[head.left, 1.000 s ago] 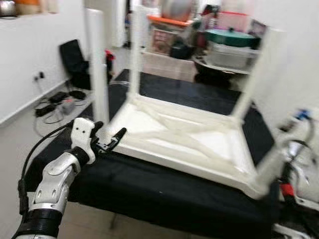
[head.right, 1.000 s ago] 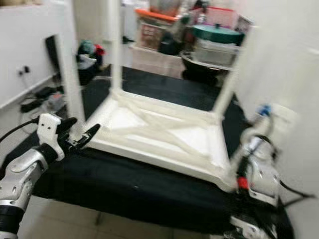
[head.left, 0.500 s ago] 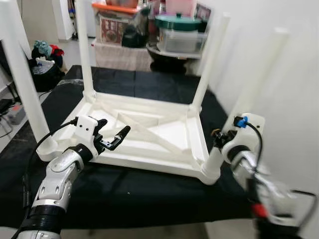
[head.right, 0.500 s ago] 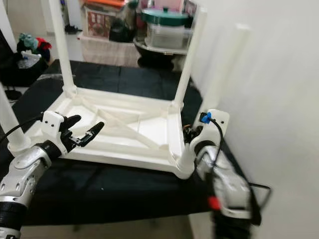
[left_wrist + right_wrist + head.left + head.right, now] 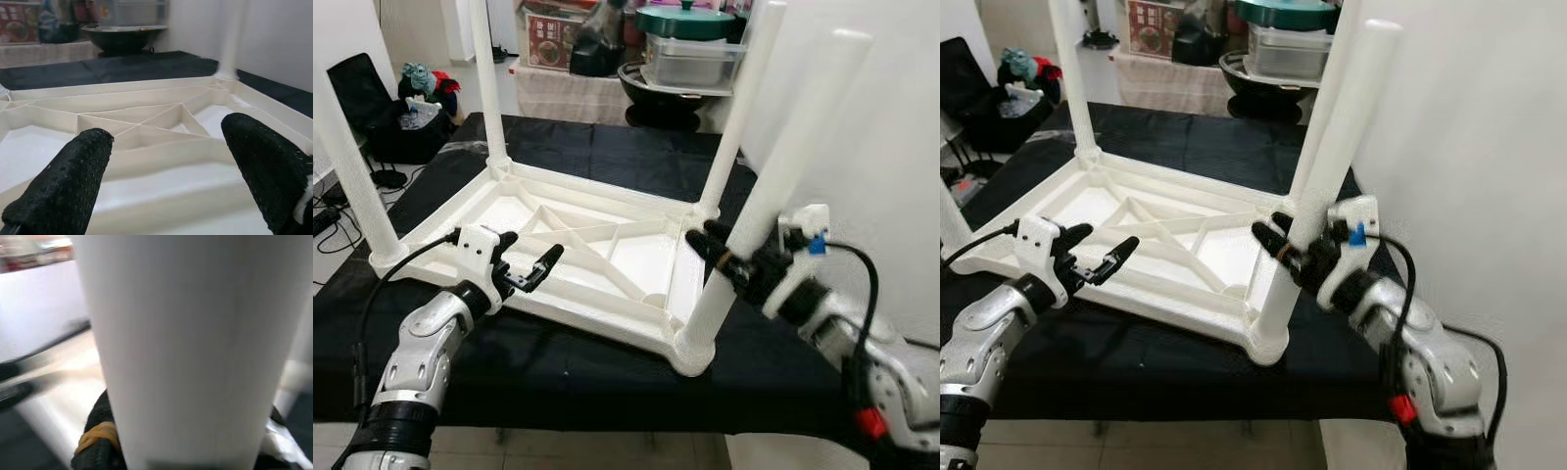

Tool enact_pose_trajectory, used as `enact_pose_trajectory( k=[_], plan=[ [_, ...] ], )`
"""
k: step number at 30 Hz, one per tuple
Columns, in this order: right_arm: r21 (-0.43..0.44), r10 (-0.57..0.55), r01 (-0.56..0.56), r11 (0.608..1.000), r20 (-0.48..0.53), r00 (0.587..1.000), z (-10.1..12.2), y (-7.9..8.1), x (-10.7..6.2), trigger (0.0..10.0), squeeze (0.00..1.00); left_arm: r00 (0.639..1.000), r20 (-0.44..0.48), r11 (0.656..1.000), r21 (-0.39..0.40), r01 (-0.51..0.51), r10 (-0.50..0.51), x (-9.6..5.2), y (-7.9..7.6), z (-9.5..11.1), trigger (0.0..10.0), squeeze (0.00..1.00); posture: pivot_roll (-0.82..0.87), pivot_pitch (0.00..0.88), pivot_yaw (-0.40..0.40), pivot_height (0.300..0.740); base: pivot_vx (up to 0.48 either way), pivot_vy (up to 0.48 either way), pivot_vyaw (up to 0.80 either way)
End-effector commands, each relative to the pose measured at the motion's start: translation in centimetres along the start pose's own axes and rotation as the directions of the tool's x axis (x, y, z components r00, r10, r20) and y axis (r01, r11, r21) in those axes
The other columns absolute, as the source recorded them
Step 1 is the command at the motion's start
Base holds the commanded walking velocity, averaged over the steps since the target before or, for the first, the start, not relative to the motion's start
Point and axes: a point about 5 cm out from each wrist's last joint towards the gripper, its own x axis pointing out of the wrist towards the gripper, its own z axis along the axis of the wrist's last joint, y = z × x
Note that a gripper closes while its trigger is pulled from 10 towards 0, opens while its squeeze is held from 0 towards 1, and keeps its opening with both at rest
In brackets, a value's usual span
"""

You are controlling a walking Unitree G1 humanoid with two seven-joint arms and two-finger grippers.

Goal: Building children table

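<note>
White plastic table (image 5: 607, 264) upside down on black cloth (image 5: 558, 362), legs up. Eye views: our right gripper (image 5: 729, 257) clamps near-right leg (image 5: 759, 206) at 3 o'clock; left gripper (image 5: 524, 266) spread, hovering over near rim. Left wrist: fingers (image 5: 63, 181) wide above ribbing. Right wrist: leg (image 5: 186, 347) held.

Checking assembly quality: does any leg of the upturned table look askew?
Yes. The leg held by the right end effector leans outward from its corner socket, while the other three legs stand nearly straight. The left end effector hovers open over the table's near edge.
</note>
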Motion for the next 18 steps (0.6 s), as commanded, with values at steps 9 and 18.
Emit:
enact_pose_trajectory(
  k=[9,18],
  plan=[
    [-0.019,-0.851,0.886,0.464,-0.287,0.440,-7.9,-6.3,-4.4,10.0,0.00,1.000,-0.017,1.000,-0.006,0.018,-0.019,-0.1,-0.6,-0.4,10.0,0.35,0.06,0.000,-0.094,0.740,0.000,0.000,0.00],
    [0.139,0.085,-0.076,0.987,-0.062,0.994,-2.5,3.8,-0.5,10.0,1.00,1.000,-0.015,1.000,-0.009,0.026,-0.026,0.1,-0.5,-0.3,10.0,0.36,0.06,0.000,-0.092,0.740,0.000,0.000,0.00]
  ],
)
